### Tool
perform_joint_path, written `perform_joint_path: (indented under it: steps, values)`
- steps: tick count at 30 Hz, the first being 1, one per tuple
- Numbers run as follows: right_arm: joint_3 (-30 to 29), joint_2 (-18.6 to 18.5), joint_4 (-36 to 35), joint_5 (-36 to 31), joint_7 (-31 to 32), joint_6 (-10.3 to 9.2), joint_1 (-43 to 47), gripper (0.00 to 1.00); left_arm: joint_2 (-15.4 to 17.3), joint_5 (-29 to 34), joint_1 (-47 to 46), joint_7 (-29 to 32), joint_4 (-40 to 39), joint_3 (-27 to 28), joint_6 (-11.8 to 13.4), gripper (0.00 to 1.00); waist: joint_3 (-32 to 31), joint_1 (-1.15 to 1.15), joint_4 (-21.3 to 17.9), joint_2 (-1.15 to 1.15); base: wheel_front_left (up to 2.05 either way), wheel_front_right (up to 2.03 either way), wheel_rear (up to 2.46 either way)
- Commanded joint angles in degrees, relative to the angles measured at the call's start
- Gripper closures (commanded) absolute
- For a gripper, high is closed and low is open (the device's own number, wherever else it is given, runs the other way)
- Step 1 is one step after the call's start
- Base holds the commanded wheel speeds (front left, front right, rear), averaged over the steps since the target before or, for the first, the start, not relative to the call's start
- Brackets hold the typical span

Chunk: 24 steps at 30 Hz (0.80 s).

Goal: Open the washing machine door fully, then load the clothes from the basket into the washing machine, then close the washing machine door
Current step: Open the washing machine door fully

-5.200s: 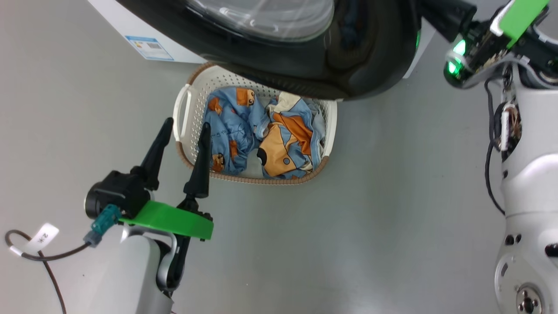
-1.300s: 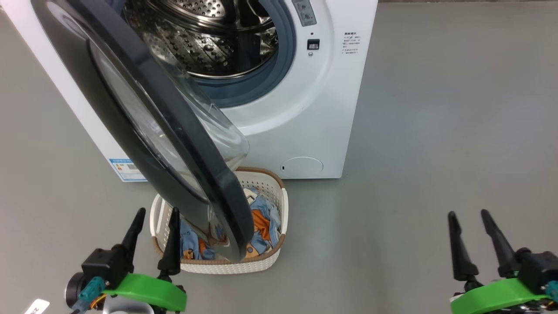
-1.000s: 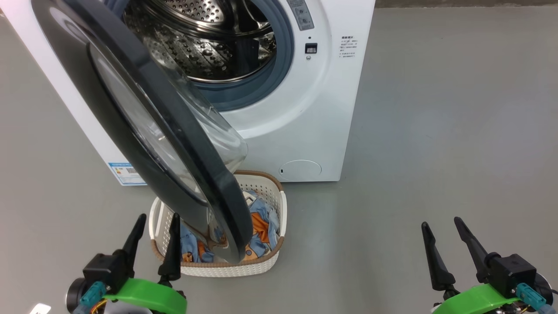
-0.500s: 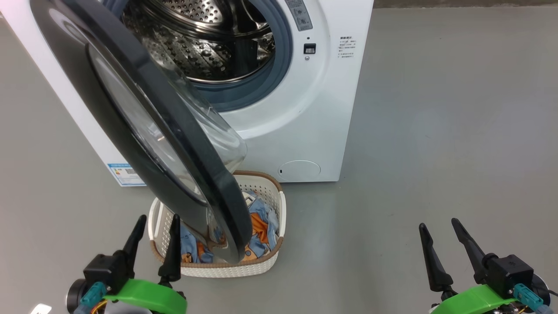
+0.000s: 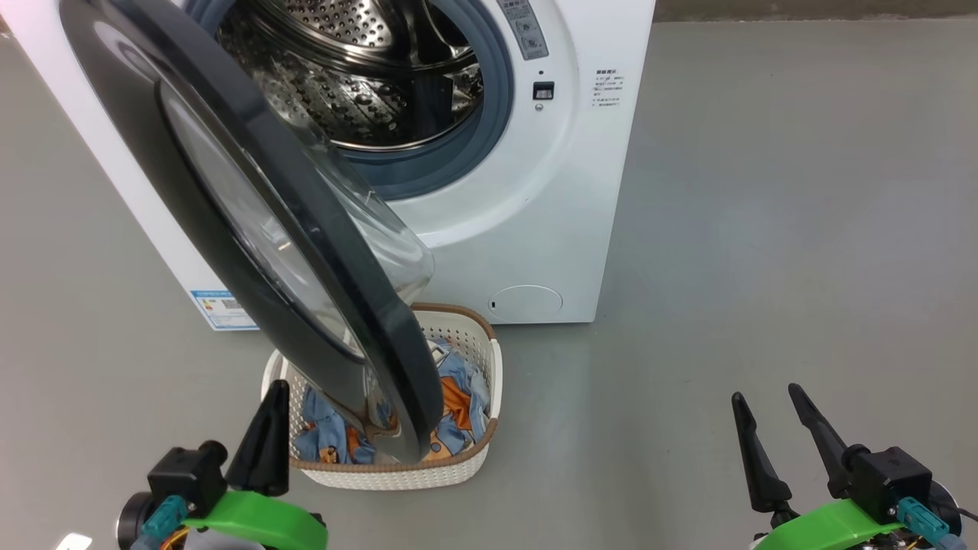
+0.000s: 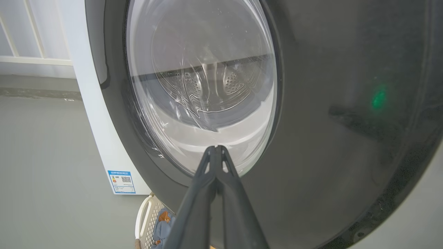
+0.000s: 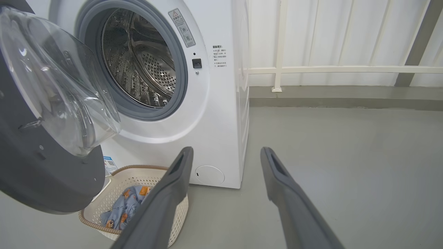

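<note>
Grey floor (image 5: 764, 229) spreads smooth and bare to the right of the robot, and the right wrist view shows a pale panelled wall (image 7: 346, 34) with a white rail behind it. On the floor stands the washing machine (image 5: 535, 229), white and boxy, with its steel drum (image 5: 367, 76) exposed inside the grey gasket (image 5: 489, 114).

The washing machine door (image 5: 397, 367) is swung out from its left side and juts toward the robot. Its glass bowl bulges toward the machine. In the head view its lower black edge hangs over the basket (image 5: 397, 473), which sits on the floor just in front of the machine, below the drum mouth. The clothes (image 5: 458, 397) lie bunched inside the basket, partly hidden by the door.

The left gripper (image 5: 276, 389) hovers at the basket's near left corner with its two fingers pressed tight together and nothing between them. In its wrist view the tips point at the door's outer face; whether they touch it cannot be told. The right gripper (image 5: 765, 393) hangs well apart to the right over bare floor, fingers spread and empty.

A blue energy label (image 5: 221, 309) sits low on the machine's front, at the left corner, and a round cap (image 5: 526, 303) low on its front.
</note>
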Motion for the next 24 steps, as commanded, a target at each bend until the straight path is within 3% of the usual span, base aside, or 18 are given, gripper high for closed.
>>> perform_joint_path:
  steps: [1,12,20,24]
  values:
    - [1.5,-0.1,-1.1,0.0,-0.7,0.09,-0.3,0.0,1.0,0.2,-0.9,-0.5,-1.2,2.0,0.4,1.0,0.0,0.0,0.0,0.0,0.0,0.0,0.0]
    - [1.0,-0.1,-1.0,0.1,-0.8,0.09,0.0,0.0,1.1,0.2,-3.8,-0.5,-8.2,7.0,3.0,1.0,0.1,0.0,0.7,0.0,0.0,0.0,0.0]
    - [1.7,-0.1,-1.5,0.0,-0.9,0.09,0.0,0.0,1.1,2.1,-9.4,-0.5,-21.6,10.0,5.8,1.0,0.4,0.0,0.7,0.0,0.0,0.0,0.0]
    - [2.4,-0.1,-1.6,0.1,-1.0,0.09,-0.1,0.0,1.0,2.9,-12.5,-0.5,-28.8,6.7,6.2,1.0,0.7,0.0,0.3,0.0,0.0,0.0,0.0]
